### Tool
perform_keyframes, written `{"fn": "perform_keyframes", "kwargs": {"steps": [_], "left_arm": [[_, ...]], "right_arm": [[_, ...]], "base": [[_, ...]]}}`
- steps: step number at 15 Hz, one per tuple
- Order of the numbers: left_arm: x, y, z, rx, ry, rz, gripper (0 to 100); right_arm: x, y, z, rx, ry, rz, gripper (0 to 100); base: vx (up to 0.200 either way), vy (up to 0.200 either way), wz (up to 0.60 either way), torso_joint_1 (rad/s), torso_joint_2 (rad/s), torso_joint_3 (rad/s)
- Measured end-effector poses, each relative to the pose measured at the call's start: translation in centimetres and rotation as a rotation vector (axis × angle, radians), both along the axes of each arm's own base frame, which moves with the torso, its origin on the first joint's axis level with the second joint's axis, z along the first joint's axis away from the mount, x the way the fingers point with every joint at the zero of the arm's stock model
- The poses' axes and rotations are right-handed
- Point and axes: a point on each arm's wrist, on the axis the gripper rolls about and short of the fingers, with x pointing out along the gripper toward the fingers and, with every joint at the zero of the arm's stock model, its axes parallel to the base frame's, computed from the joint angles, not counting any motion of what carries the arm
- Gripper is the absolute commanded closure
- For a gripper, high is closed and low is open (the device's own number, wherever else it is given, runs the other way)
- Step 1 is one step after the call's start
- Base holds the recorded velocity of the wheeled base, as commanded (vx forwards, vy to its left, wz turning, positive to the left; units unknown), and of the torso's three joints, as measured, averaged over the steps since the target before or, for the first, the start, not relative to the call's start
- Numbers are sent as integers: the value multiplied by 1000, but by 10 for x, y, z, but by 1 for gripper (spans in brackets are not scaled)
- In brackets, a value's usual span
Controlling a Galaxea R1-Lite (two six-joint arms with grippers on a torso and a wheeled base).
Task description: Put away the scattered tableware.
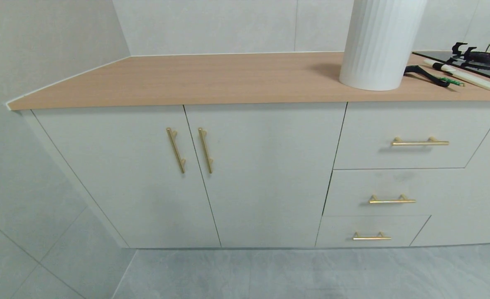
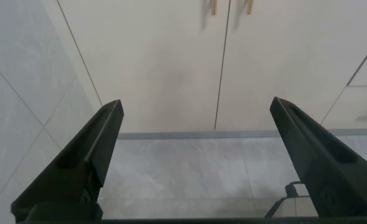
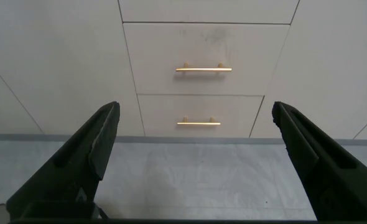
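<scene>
left tool (image 2: 196,104) spread, empty, low over the floor (image 2: 190,174), doors (image 2: 165,62) ahead | right tool (image 3: 195,107) spread, empty, drawers (image 3: 202,56) ahead | surface (image 1: 187,79) well above both tools: ribbed holder (image 1: 380,41), then black utensil (image 1: 425,75) and white knife (image 1: 465,75) lying beside it

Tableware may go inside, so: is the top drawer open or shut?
Shut. The top drawer lies flush with the middle drawer below and the cupboard door beside it; only thin seams surround it.
</scene>
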Motion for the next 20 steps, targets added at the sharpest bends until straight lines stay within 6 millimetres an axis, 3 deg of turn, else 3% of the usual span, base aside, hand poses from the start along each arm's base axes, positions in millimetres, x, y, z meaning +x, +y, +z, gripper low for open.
{"fn": "perform_keyframes", "kwargs": {"steps": [12, 20], "left_arm": [[0, 0, 0, 0, 0, -1, 0], [0, 0, 0, -1, 0, -1, 0]], "right_arm": [[0, 0, 0, 7, 4, 3, 0], [0, 0, 0, 7, 5, 4, 0]], "base": [[0, 0, 0, 0, 0, 0], [0, -200, 0, 2, 3, 4]]}}
